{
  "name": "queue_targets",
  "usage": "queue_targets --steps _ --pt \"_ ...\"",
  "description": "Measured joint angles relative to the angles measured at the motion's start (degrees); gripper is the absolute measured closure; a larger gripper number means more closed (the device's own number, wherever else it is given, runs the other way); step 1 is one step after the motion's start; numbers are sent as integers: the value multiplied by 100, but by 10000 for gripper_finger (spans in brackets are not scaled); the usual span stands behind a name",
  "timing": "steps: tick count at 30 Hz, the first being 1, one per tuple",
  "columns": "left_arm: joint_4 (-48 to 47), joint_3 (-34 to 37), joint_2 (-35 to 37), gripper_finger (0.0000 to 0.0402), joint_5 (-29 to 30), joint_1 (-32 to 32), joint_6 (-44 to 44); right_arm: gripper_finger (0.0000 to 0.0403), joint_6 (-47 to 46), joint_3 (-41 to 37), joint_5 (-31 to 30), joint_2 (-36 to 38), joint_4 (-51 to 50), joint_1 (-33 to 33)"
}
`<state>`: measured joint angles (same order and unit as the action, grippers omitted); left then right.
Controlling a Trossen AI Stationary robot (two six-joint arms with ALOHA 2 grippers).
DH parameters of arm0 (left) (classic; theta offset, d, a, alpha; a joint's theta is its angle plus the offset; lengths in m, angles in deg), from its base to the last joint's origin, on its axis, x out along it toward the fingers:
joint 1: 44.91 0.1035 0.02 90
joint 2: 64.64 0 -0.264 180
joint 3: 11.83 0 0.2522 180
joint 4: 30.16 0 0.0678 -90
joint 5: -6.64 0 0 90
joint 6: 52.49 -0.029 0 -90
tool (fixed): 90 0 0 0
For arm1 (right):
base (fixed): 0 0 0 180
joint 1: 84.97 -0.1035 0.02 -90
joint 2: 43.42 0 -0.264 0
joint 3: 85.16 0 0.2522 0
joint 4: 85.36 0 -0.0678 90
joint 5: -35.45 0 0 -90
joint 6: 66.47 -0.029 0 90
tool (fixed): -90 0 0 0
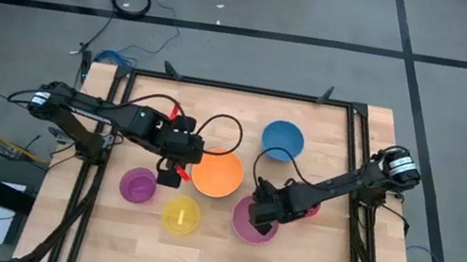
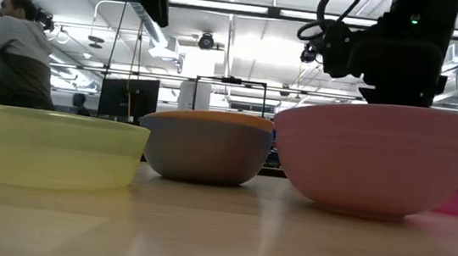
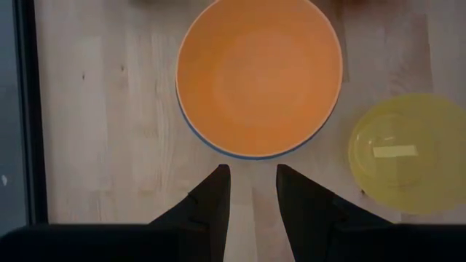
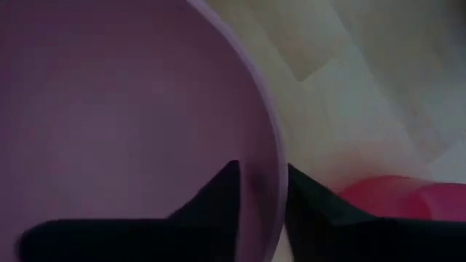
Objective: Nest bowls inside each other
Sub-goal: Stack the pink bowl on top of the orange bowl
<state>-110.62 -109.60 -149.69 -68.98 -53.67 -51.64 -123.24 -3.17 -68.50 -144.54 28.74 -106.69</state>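
An orange bowl [image 1: 216, 173] sits inside the light blue bowl, whose rim [image 3: 198, 135] shows under it. The yellow bowl [image 1: 181, 214], the purple bowl [image 1: 138, 186] and the blue bowl [image 1: 282, 140] each stand alone on the table. The pink bowl [image 1: 254, 223] rests on its base near the front right. Beside it a red bowl [image 1: 311, 207] is partly hidden by my right arm. My left gripper [image 3: 253, 178] hangs open just left of the orange bowl, above the table. My right gripper [image 4: 263, 185] is down at the pink bowl's rim. My right gripper has the pink bowl's rim [image 4: 275, 171] between its two fingers, on the side facing the red bowl. One finger [image 4: 227, 191] is inside the bowl and the other is outside. The fingers come from above, pointing steeply down. The bowl stands upright on the table [image 2: 375, 156].
A black frame [image 1: 241, 87] runs around the wooden table. There is bare wood along the near edge and at the far left. A person [image 2: 19, 55] stands in the room beyond the table.
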Motion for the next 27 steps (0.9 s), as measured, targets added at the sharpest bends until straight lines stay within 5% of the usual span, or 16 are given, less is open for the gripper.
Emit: queue_targets --steps 2,6,15,19,27 --pt "3 0 0 280 24 0 -13 379 131 0 2 43 7 47" --pt "8 0 0 280 77 0 -44 399 388 94 -147 327 -113 173" --pt "232 0 0 280 198 0 -91 402 1334 709 -792 824 297 770" --pt "394 0 0 280 402 0 -78 402 2196 731 -642 743 1534 1366" --pt "58 0 268 280 724 -23 378 395 2744 728 -236 743 2244 2111"
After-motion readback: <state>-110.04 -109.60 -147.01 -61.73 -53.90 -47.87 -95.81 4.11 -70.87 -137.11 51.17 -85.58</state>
